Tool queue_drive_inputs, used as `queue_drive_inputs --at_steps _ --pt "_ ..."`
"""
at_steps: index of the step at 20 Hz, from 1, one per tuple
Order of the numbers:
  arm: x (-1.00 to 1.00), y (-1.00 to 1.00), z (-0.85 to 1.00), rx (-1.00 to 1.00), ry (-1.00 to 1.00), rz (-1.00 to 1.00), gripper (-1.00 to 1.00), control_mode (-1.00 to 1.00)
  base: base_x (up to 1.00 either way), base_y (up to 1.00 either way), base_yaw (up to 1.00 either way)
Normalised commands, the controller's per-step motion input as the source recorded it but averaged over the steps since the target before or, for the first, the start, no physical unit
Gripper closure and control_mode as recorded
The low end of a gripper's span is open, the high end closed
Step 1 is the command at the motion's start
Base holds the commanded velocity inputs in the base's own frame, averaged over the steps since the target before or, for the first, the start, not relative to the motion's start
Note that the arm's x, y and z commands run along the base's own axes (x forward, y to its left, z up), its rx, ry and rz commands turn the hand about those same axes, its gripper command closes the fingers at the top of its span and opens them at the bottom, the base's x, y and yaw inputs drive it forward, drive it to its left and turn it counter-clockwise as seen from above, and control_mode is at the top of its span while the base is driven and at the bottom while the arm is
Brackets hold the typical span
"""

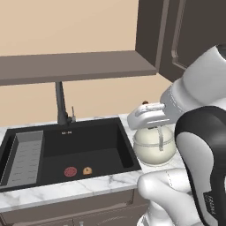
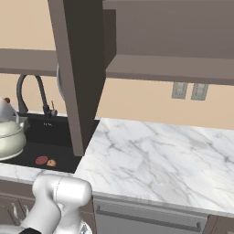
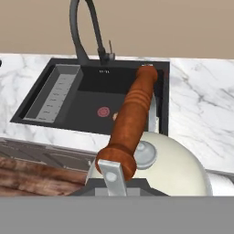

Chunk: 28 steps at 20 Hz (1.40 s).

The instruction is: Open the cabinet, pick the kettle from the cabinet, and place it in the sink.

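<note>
Black sink (image 1: 66,145) at 9 o'clock in the marble surface (image 1: 66,187), faucet (image 1: 61,103) at its 12 o'clock rim, cream kettle (image 1: 154,145) hanging at 3 o'clock beside the basin, tool (image 1: 150,115) clamped on its reddish handle (image 3: 132,119), open cabinet (image 1: 176,35) at 1 o'clock.

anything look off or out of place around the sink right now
One oddity: a small orange object lies on the sink floor beside the red drain. The kettle hangs upright by its handle, off the basin's right edge. Nothing looks spilled or damaged.
</note>
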Motion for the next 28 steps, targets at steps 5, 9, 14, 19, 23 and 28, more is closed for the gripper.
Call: queue_drive_inputs --at_steps 5,9,14,19,23,28 --pt "0.26 0.19 -0.13 0.08 0.00 0.07 1.00 -1.00 0.00 0.00 0.00" --pt "0.15 0.25 -0.24 0.05 0.00 0.07 1.00 -1.00 0.00 0.00 0.00" --pt "0.06 0.22 -0.23 0.00 -0.01 0.05 1.00 -1.00 0.00 0.00 0.00" --pt "0.15 0.02 -0.02 0.00 -0.01 0.04 1.00 -1.00 0.00 0.00 0.00" --pt "0.13 0.00 -0.02 0.00 0.00 0.04 1.00 -1.00 0.00 0.00 0.00" --pt "0.15 0.02 -0.17 0.00 0.00 0.02 1.00 -1.00 0.00 0.00 0.00"
